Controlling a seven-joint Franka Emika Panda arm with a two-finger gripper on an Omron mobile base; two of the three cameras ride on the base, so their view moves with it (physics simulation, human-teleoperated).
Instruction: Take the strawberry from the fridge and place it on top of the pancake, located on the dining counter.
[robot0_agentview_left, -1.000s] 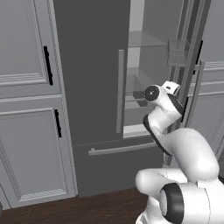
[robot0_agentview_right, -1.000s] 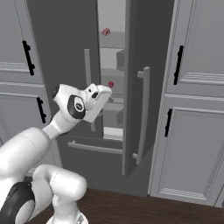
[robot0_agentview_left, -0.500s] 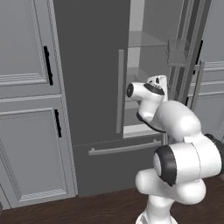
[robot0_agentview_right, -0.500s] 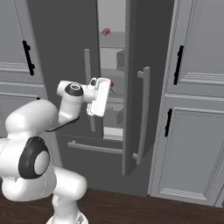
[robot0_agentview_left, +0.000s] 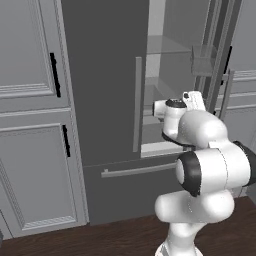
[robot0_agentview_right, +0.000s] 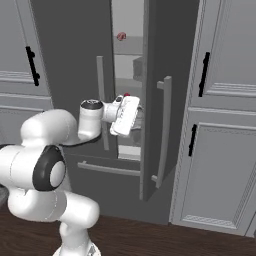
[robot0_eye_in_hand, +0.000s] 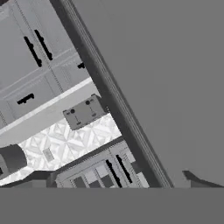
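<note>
Left: light grey panelled cabinets (robot0_agentview_left: 30, 125) with black handles, flush against the fridge (robot0_agentview_left: 102, 100). The fridge's left door is closed, its silver bar handle (robot0_agentview_left: 136, 104) upright near the door's inner edge; below it the bottom drawer (robot0_agentview_left: 125, 190) is closed, with a horizontal bar handle.

Centre: the right fridge door (robot0_agentview_right: 157, 100) stands swung out, showing a pale interior with glass shelves (robot0_agentview_left: 167, 47). The white arm is folded in front of the opening, hand level with the middle shelves. The gripper (robot0_agentview_right: 131, 116) sits at the edge of the opening; its fingertips cannot be made out in either base view, but it appears released, jaws fully apart, nothing in them.

A small bright red spot, probably the strawberry (robot0_agentview_right: 127, 95), shows just above the hand, inside the fridge on a middle shelf. Higher up, a paler pinkish-red lump (robot0_agentview_right: 121, 36) rests on an upper shelf.

Right: more grey cabinets (robot0_agentview_right: 225, 125) beside the open door.

Hand view, tilted: the dark door face (robot0_eye_in_hand: 166, 78), cabinet fronts (robot0_eye_in_hand: 30, 57), and a white patterned wall surface (robot0_eye_in_hand: 74, 140).
</note>
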